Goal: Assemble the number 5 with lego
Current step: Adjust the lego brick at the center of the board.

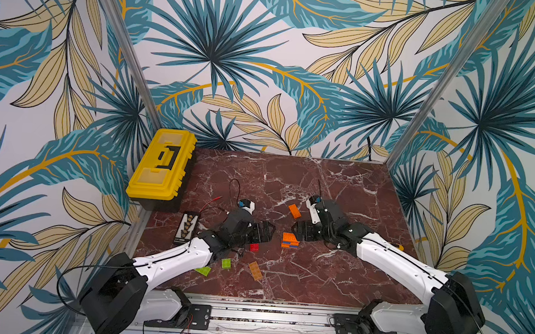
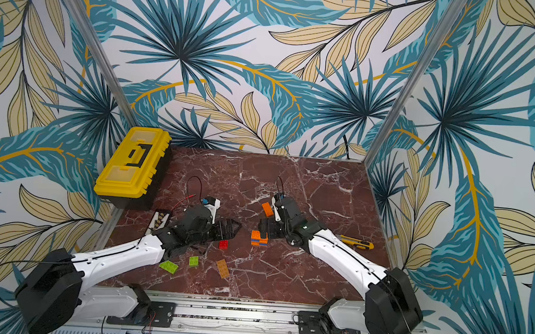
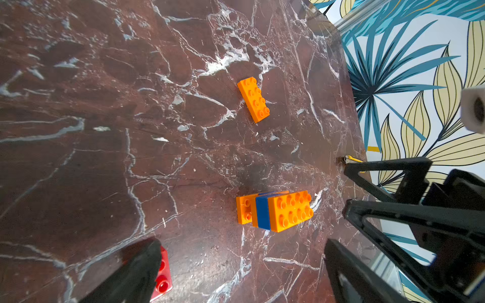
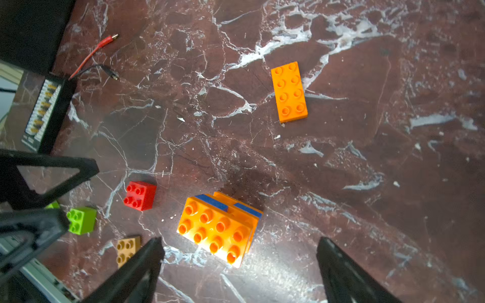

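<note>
Your lego block sits near the middle of the worktop. It is made of orange bricks with thin blue layers sandwiched between them, pressed into one piece. A loose orange brick lies flat, studs up, farther back and apart from it. Toward the front edge you have a red brick, two lime green bricks and a long tan brick, all separate.

Your right gripper is spread wide and grips nothing. The block lies below and beyond its fingertips, closer to one, with no contact that I can make out. Your left gripper is likewise spread wide and empty. It points at the block from the opposite side, with the red brick just beside one finger.

Both wrist views show the block's eight-stud orange face; both top views give you just its striped edge. A top view shows the yellow utility knife whole beside the right arm, while the left wrist view catches only a sliver of it.
</note>
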